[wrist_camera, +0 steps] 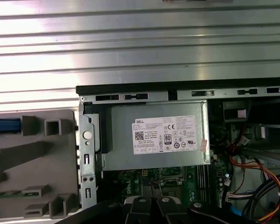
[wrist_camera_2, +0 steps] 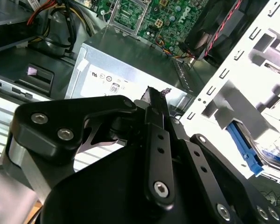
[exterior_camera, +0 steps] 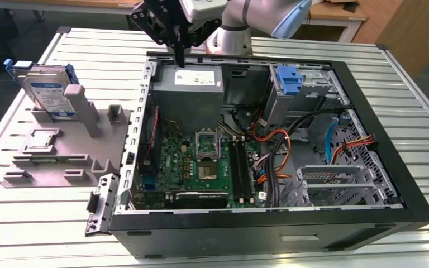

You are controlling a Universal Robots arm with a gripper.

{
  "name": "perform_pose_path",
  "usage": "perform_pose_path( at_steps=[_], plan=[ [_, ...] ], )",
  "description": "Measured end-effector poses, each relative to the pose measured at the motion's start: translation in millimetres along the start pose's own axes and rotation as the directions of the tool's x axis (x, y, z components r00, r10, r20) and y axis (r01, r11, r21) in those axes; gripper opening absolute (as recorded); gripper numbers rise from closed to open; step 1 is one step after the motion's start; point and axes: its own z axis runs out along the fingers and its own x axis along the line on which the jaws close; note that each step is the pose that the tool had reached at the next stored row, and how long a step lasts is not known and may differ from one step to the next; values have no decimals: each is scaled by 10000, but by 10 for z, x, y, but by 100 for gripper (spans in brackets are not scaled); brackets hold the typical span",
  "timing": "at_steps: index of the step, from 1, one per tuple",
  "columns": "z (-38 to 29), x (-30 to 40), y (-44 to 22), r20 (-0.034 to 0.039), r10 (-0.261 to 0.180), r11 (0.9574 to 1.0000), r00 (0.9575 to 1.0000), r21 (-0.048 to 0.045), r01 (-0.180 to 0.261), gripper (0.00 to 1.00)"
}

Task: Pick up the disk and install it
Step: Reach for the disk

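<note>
The disk (exterior_camera: 48,92) stands on edge in a grey holder (exterior_camera: 58,151) on the table, at the exterior view's left, beside the open computer case (exterior_camera: 393,184). Its label faces out and blue plastic frames its edges. A blue strip of the disk (wrist_camera: 4,126) shows at the holder's edge in the first wrist view. My gripper (exterior_camera: 179,60) hangs over the case's rear corner, just above the grey metal box with the white sticker (wrist_camera: 158,135), well apart from the disk. The black fingers (wrist_camera_2: 155,100) stand together with nothing between them.
Inside the case lie the green motherboard (exterior_camera: 199,162), orange and black cables (exterior_camera: 289,145), a tall blue latch piece (exterior_camera: 289,81) and a metal drive cage (exterior_camera: 337,184). The ribbed metal table (exterior_camera: 20,223) extends around the case and holder.
</note>
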Motion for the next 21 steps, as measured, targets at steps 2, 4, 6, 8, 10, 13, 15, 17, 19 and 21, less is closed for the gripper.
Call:
perform_pose_path(
  at_steps=[2,4,6,8,10,13,15,17,19,21],
  plan=[
    [0,3,0,0,0,10000,10000,-1,0,10],
    [0,7,-1,0,1,10000,10000,-1,-1,10],
    [0,12,-1,0,0,10000,10000,-1,0,10],
    [0,19,-1,0,1,10000,10000,-1,-1,10],
    [-1,30,-3,0,0,10000,10000,0,0,10],
    [-1,72,-6,0,1,10000,10000,-1,-1,10],
    [-1,110,-8,0,0,10000,10000,-1,0,10],
    [0,137,-2,1,0,10000,10000,-2,0,10],
    [-1,154,16,-1,-1,10000,10000,1,1,10],
    [0,164,24,0,0,10000,10000,-1,0,10]
  ],
)
